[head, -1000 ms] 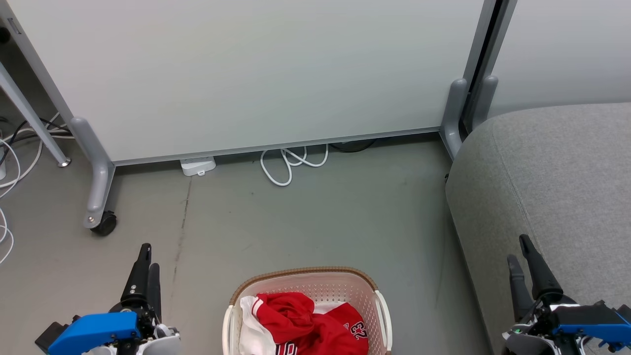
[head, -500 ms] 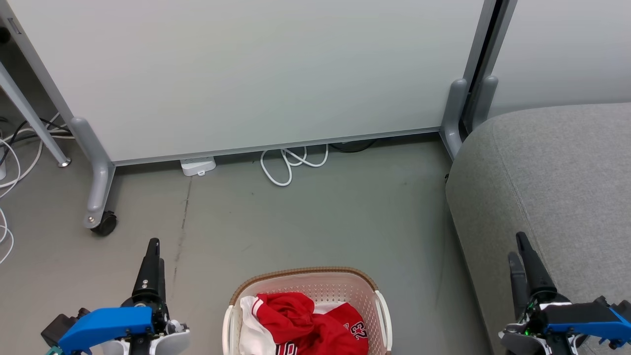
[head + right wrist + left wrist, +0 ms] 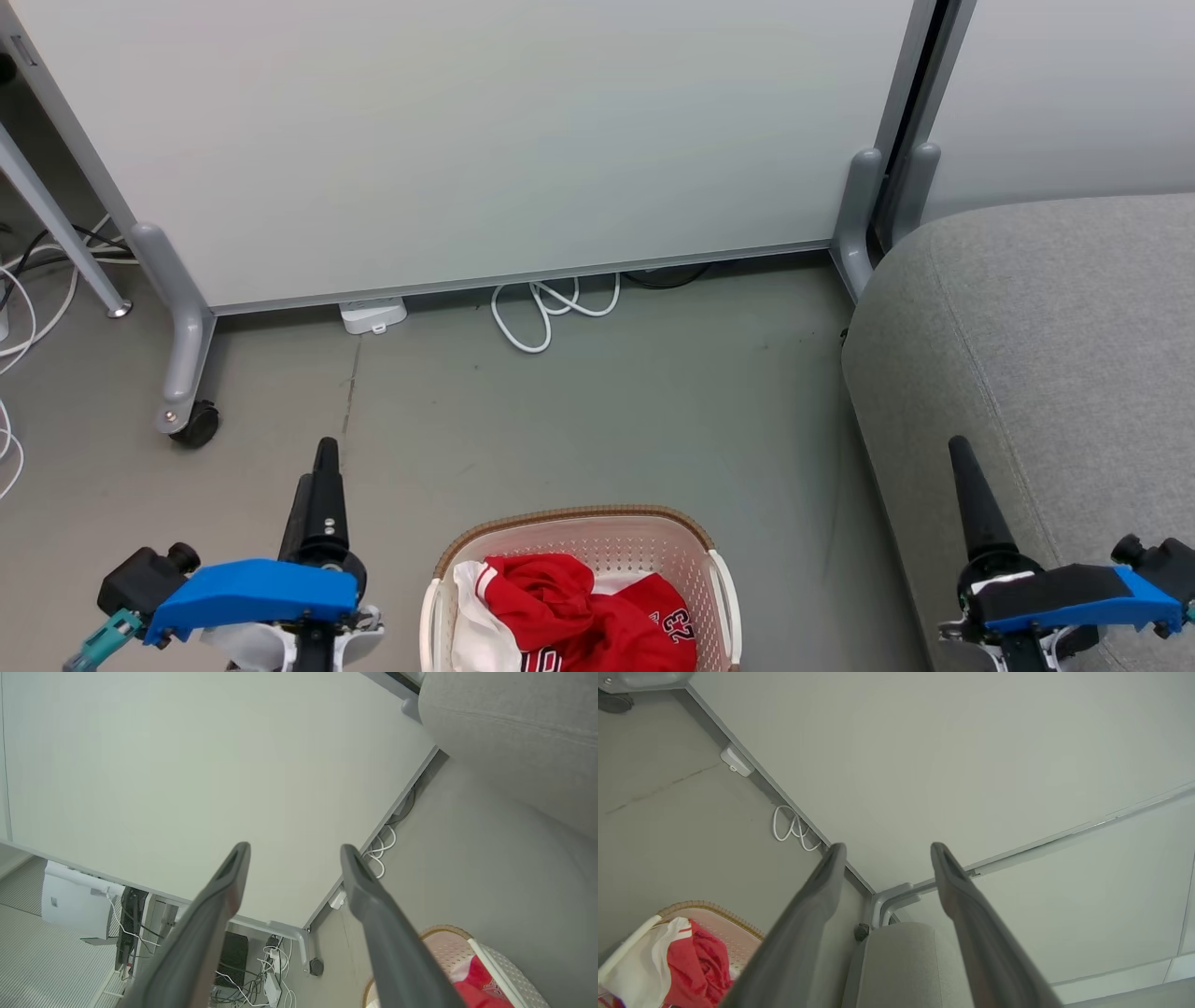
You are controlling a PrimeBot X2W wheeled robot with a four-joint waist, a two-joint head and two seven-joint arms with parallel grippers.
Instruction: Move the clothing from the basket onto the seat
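- Grey floor (image 3: pixel 597 411) before a pale partition (image 3: pixel 467 140); I see the clothing (image 3: pixel 569 607) heaped in the basket (image 3: pixel 597 541), near the seat (image 3: pixel 1046 327).
- My left gripper (image 3: pixel 886 848) and right gripper (image 3: pixel 294 848) both gape wide, empty.

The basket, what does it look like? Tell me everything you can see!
The basket looks like cream-white plastic, its walls dotted with little holes. A brown woven-looking rim runs around the top and white handles sit on the sides. It stands upright on the grey floor, open at the top, its near part cut off by the head view's bottom edge. Crumpled red and white clothing lies inside, a red piece showing 23. Nothing else is seen touching it.
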